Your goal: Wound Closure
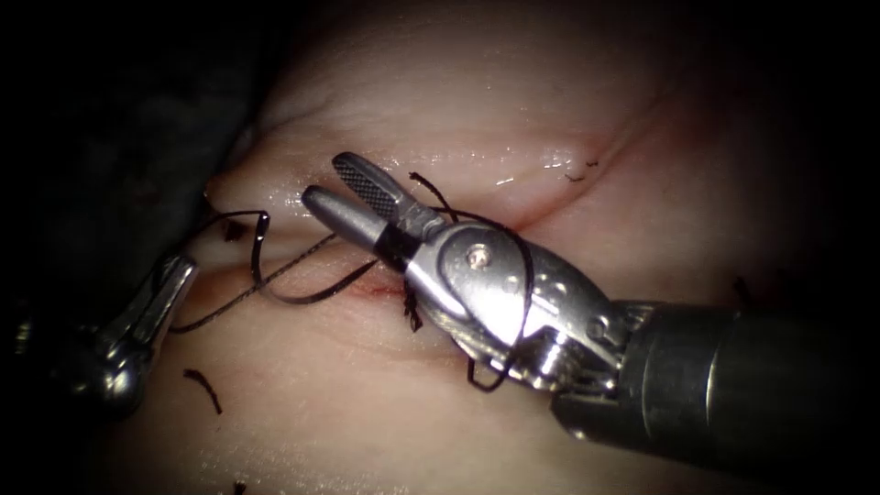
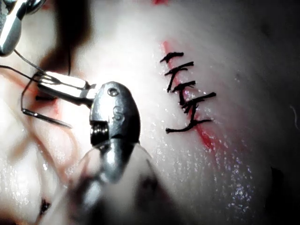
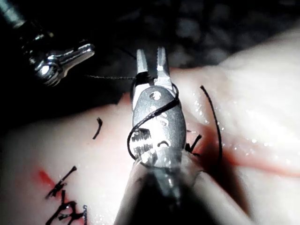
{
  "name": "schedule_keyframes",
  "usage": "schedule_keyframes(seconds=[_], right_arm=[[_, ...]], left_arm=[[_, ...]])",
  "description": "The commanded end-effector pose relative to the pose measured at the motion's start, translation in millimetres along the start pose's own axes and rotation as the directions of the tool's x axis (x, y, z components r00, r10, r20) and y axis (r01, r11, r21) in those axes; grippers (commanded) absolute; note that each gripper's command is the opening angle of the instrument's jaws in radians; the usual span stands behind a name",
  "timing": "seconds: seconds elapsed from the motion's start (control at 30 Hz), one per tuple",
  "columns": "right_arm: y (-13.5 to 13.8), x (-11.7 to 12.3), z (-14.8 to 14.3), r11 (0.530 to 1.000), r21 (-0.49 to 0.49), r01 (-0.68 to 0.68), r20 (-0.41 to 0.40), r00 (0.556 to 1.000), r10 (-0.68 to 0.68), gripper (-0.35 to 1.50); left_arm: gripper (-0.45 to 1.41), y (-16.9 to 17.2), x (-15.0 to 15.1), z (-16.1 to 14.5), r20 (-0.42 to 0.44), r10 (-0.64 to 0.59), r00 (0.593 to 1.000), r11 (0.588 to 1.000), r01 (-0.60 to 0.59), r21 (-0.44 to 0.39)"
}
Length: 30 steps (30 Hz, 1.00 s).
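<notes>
Centrally, right tool [image 1: 337, 188] has its serrated jaws parted, black thread [image 1: 527, 275] looped around its body; left tool [image 1: 174, 280] grips thread, over pale glossy tissue [image 1: 477, 101].

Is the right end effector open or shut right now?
Open. The right end effector shows two jaws spread apart with a clear gap, nothing between them; thread is looped around its wrist.

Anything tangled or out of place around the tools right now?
Yes: the thread is looped around the right claw's wrist body. That claw is open, holding nothing. The left claw is shut on the thread left of the cut. A loose thread scrap lies on the tissue.
</notes>
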Motion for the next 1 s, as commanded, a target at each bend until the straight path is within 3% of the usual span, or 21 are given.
schedule_keyframes(seconds=[0.03, 0.13, 0.27, 0.47, 0.57, 0.8, 1.0], right_arm=[[-0.2, -0.6, 0.7, 1.0, -0.027, -0.007, 0.028, 1.0, 0.008, 0.12], [-0.1, -0.9, 0.9, 0.998, -0.059, 0.019, 0.105, 0.994, -0.012, 0.14], [-0.1, -1.7, 1.1, 0.997, -0.05, 0.056, 0.223, 0.974, -0.043, 0.32], [-0.5, -4.3, 1.4, 0.994, 0.04, 0.1, 0.429, 0.897, -0.107, 0.27], [-1.0, -5.8, 1.4, 0.986, 0.143, 0.084, 0.469, 0.872, -0.142, 0.32], [-2.4, -8.2, 0.8, 0.961, 0.269, 0.064, 0.506, 0.84, -0.197, 0.99], [-2.5, -8.2, 0.1, 0.94, 0.339, 0.042, 0.476, 0.854, -0.21, 1.06]], left_arm=[[-0.45, 0.9, -0.4, -0.1, 0.001, 0.0, 1.0, 1.0, 0.0, -0.001], [-0.45, 1.5, 0.2, -0.3, 0.0, -0.001, 1.0, 1.0, 0.001, -0.001], [-0.45, 1.5, 1.4, -0.6, -0.006, -0.007, 1.0, 1.0, 0.007, 0.004], [-0.45, 0.5, 4.5, 0.2, -0.027, -0.03, 0.999, 0.999, 0.031, 0.013], [-0.45, -0.1, 6.0, 1.3, -0.029, -0.01, 1.0, 1.0, 0.01, 0.006], [-0.45, -0.9, 8.0, 5.2, -0.028, 0.025, 0.999, 1.0, -0.025, -0.018], [-0.45, -1.3, 6.6, 7.9, -0.031, 0.064, 0.998, 0.998, -0.064, -0.023]])
